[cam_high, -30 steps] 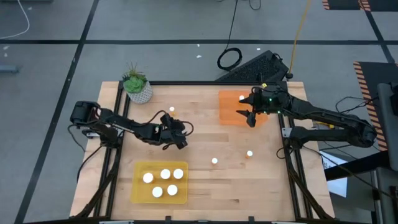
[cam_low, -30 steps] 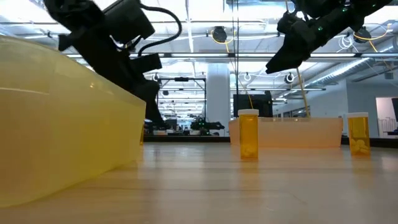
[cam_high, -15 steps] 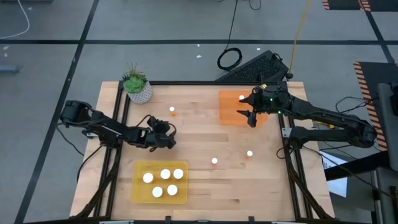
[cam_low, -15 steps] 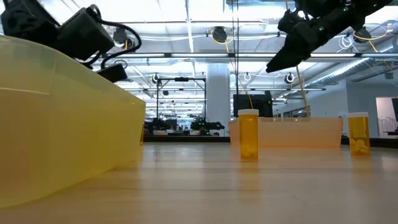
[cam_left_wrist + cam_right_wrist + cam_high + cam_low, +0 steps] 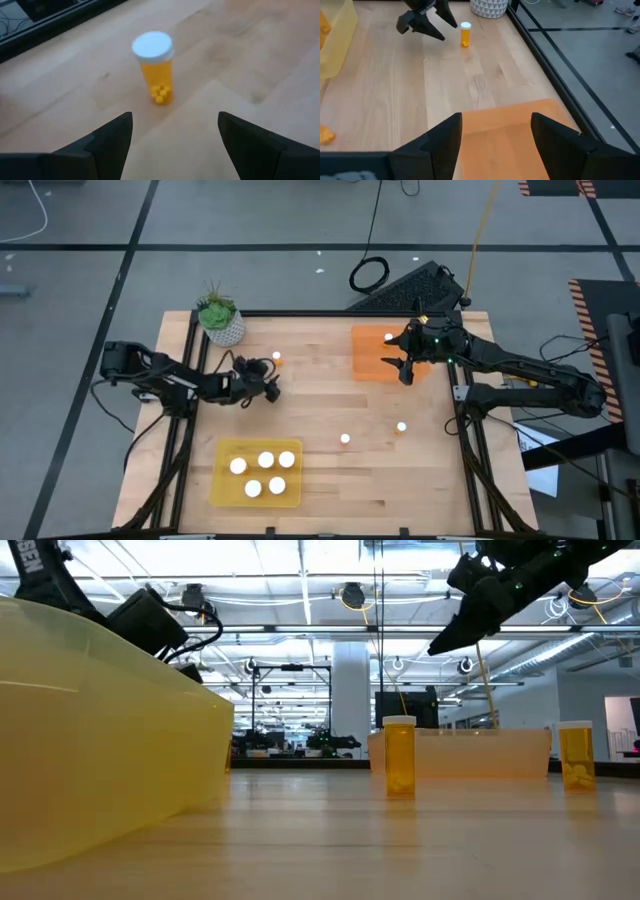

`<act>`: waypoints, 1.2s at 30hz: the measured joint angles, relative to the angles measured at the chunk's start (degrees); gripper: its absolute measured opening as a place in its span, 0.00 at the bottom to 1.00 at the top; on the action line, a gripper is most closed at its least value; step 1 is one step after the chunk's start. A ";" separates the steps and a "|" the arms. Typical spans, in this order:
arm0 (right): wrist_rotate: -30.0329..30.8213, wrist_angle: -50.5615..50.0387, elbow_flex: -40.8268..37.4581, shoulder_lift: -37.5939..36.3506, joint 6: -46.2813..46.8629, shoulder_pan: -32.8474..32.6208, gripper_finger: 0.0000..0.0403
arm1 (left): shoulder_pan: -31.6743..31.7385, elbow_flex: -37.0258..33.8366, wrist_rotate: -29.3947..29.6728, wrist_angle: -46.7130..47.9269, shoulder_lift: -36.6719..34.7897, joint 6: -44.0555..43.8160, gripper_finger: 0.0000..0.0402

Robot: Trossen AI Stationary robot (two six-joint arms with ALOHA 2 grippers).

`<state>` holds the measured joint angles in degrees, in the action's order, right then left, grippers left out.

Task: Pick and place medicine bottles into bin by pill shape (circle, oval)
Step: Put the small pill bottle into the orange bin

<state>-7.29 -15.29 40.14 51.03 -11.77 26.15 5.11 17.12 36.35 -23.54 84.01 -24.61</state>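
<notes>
One orange medicine bottle [image 5: 155, 67] with a white cap stands upright on the wood just beyond my open left gripper [image 5: 175, 130]. The high view shows this bottle [image 5: 276, 358] near the plant pot, with the left gripper [image 5: 268, 384] short of it. My right gripper [image 5: 402, 368] hangs open over the orange bin [image 5: 380, 355], which holds one bottle [image 5: 388, 337]. The yellow bin [image 5: 225, 485] holds several bottles. Two more bottles [image 5: 345, 439] [image 5: 401, 426] stand on the table between the bins.
A white pot with a green plant [image 5: 220, 320] stands at the far left corner, close behind the lone bottle. Black frame rails [image 5: 190, 380] run along the table's left and right sides. Bare wood lies in the middle of the table.
My left gripper has drawn back toward the table's left edge, then gone toward the far edge, nearer the lone bottle by the plant pot. It has stayed open.
</notes>
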 joint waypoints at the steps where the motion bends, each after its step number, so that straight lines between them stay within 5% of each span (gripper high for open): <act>1: -0.02 0.02 0.00 0.00 0.01 0.00 0.57 | 1.02 -0.52 -0.87 -1.40 0.02 1.51 0.74; 15: -0.07 1.76 -1.20 0.02 -0.69 0.00 0.57 | 11.30 -7.82 -14.52 -18.25 0.04 11.77 0.74; 29: -0.24 3.56 -1.20 0.02 -0.09 0.00 0.57 | 17.87 -7.54 -24.32 -18.65 0.04 18.58 0.74; 36: -0.26 3.92 -1.20 0.02 -0.09 0.00 0.57 | 18.07 -7.54 -24.47 -18.68 0.09 19.22 0.74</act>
<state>-7.55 -11.38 38.94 51.05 -11.86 26.15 23.18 9.58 11.88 -42.22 84.09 -5.39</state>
